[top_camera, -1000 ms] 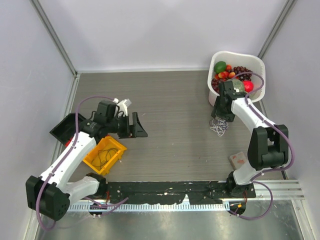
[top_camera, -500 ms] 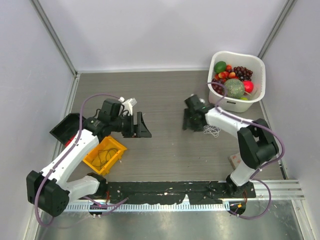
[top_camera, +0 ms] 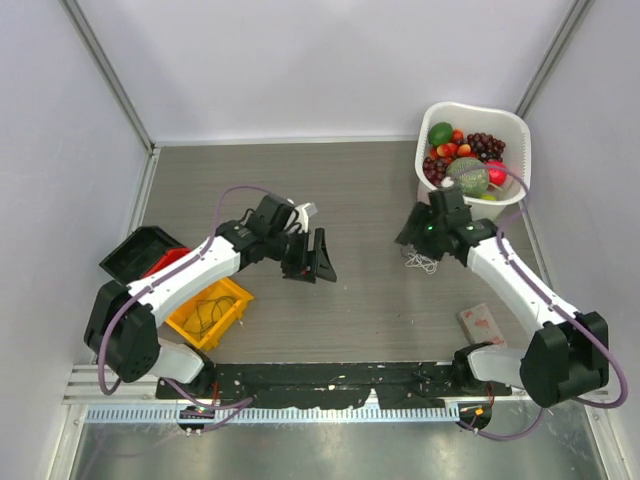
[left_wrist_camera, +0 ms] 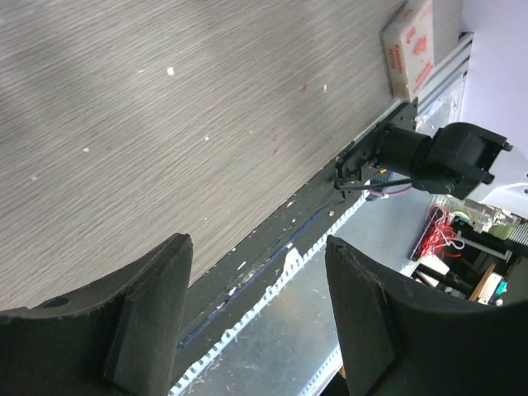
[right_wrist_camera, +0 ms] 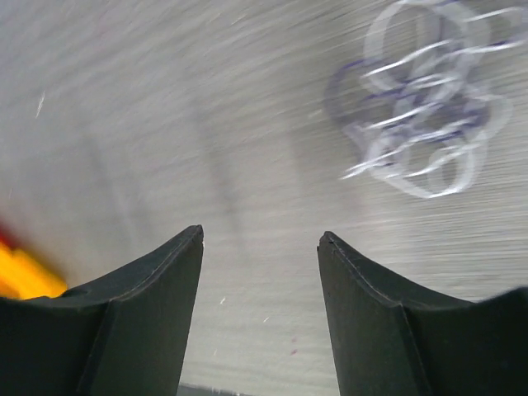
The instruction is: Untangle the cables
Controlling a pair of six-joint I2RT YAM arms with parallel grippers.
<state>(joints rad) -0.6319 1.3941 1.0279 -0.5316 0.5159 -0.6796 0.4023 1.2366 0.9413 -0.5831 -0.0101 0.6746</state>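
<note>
Now: neither arm holds anything; untangling looks not yet begun.
Cables: small white/dark knot of loops on the table, just below-left of the fruit basket; blurred in R wrist view.
R gripper: jaws wide, empty, above and just beside the knot, not touching; moving fast past it, not parked.
L gripper: jaws wide, empty, over bare table, well apart from the cables; prob. staged to take the other side once R lifts.
Yellow bin: by L arm, dark wire inside; not in play.
Vs 1 s ago: L gripper has swung from beside the bin toward table centre. R arm went out to centre, now back near the knot. Knot sits slightly further left.
</note>
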